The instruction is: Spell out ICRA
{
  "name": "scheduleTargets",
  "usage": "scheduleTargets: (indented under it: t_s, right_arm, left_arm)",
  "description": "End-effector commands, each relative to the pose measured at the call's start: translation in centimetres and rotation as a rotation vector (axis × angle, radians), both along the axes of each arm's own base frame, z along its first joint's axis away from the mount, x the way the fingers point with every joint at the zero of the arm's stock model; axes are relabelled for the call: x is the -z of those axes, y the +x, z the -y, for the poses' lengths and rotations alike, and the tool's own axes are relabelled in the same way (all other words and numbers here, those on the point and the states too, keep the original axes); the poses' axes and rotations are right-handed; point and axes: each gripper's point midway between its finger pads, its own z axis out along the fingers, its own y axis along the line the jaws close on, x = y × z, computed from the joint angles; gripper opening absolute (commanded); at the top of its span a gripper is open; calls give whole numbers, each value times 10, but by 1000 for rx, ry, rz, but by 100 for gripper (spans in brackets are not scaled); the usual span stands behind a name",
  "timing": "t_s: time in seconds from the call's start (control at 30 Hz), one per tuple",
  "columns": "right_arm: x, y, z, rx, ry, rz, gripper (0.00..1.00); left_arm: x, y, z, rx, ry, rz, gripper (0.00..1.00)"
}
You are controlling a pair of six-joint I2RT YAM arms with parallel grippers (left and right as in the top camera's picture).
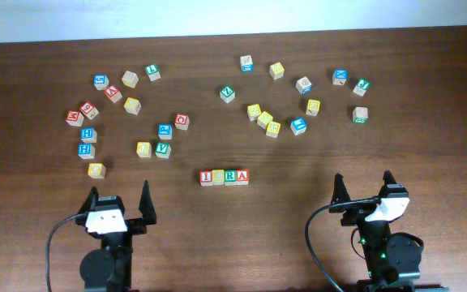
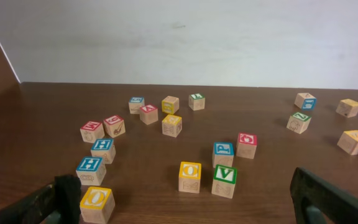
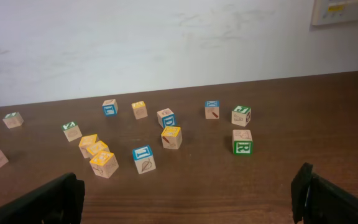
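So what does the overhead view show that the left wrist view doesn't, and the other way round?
Only overhead: the ICRA row, spelled out, and the open right hand. Only left wrist: a low look along the table to the pale wall rising behind. Both: the left group of loose cubes, like the green V cube beside the yellow O cube.

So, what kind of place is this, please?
Probably a robotics lab or test bench: two black robot arms stand at a dark brown wooden table, small painted wooden letter cubes lie scattered on it, and a plain white wall is behind.
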Motion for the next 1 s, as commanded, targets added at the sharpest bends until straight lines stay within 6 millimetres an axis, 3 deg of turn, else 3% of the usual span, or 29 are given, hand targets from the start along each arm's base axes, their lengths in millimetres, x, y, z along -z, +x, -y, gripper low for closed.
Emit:
scheduleTargets:
  t_s: [0.0,0.97]
  right_arm:
    - [2,0,2,9,0,-3,98]
    - [2,0,2,9,0,-3,98]
  left_arm:
    - [2,0,0,3,27,-2,99]
    - [1,0,-4,-22,6,4,99]
